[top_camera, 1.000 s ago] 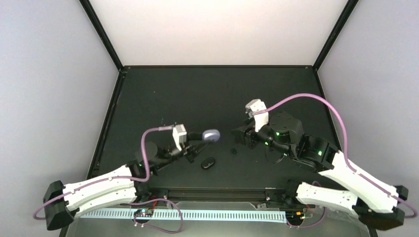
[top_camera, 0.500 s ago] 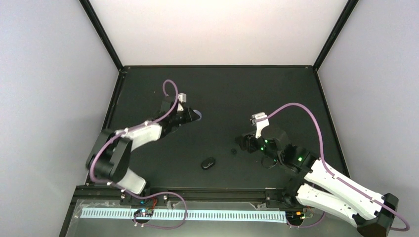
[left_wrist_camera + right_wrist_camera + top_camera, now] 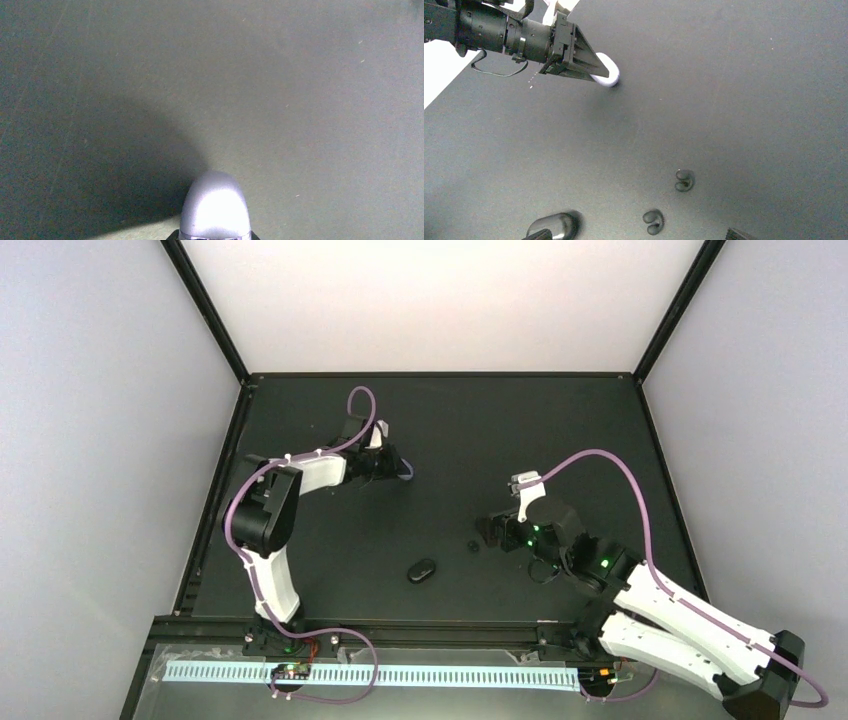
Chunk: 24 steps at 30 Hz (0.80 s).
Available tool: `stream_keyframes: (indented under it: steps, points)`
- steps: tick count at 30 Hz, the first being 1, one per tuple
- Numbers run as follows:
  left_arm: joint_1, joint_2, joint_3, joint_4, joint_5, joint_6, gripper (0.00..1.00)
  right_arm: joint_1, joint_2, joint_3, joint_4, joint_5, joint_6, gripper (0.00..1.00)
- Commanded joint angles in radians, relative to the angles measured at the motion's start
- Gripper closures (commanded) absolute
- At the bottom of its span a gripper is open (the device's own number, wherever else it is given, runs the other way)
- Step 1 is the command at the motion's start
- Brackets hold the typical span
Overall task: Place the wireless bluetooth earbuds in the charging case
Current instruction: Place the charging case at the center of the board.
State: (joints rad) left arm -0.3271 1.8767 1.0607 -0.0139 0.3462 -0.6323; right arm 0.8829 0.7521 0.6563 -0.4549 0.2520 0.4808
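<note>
Earbuds (image 3: 684, 180): two small black curled buds lying loose on the worktop (image 3: 450, 420), right of its centre and nearer the near edge than the far one. The second bud (image 3: 653, 221) lies near the first without touching it. Neither is in a case.

Black case (image 3: 422, 570): a dark oval resting flat on the worktop, close to the middle of the near edge and to the left of the earbuds, apart from them.

Right gripper (image 3: 487, 530): low over the worktop just beside the earbuds, on their right-edge side. In the right wrist view only its fingertips (image 3: 736, 234) show, at the bottom corners of the picture. The jaws stand wide apart with nothing held between them.

Left gripper (image 3: 393, 466): reached out left of centre, in the far half of the worktop, well apart from the earbuds. Its jaws are clamped on a pale lilac case (image 3: 606, 75), whose rounded end sticks out past the fingers. It cannot be told whether that end touches the worktop or hangs just above it.
</note>
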Motion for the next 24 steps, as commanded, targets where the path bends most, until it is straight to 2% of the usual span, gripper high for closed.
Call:
stream_keyframes:
  steps: [1, 7, 11, 18, 20, 24]
  points:
    - [0.010, 0.018, 0.047, -0.118, -0.029, 0.047, 0.68, -0.005, 0.011, 0.040, -0.004, 0.007, -0.014, 0.09]
    - [0.010, -0.039, 0.031, -0.184, -0.104, 0.066, 0.37, -0.006, 0.035, 0.067, -0.001, -0.045, -0.043, 0.09]
    - [0.010, -0.173, -0.016, -0.230, -0.170, 0.061, 0.03, -0.006, 0.069, 0.075, 0.019, -0.134, -0.062, 0.09]
    - [-0.004, -0.569, -0.184, -0.343, -0.284, 0.068, 0.01, 0.005, 0.244, 0.039, 0.135, -0.423, -0.078, 0.10]
    - [-0.006, -0.738, -0.236, -0.373, -0.311, 0.086, 0.01, 0.033, 0.313, 0.036, 0.157, -0.437, -0.079, 0.11]
    - [-0.007, -0.957, -0.338, -0.382, -0.285, 0.146, 0.01, 0.094, 0.449, 0.057, 0.184, -0.406, -0.033, 0.14]
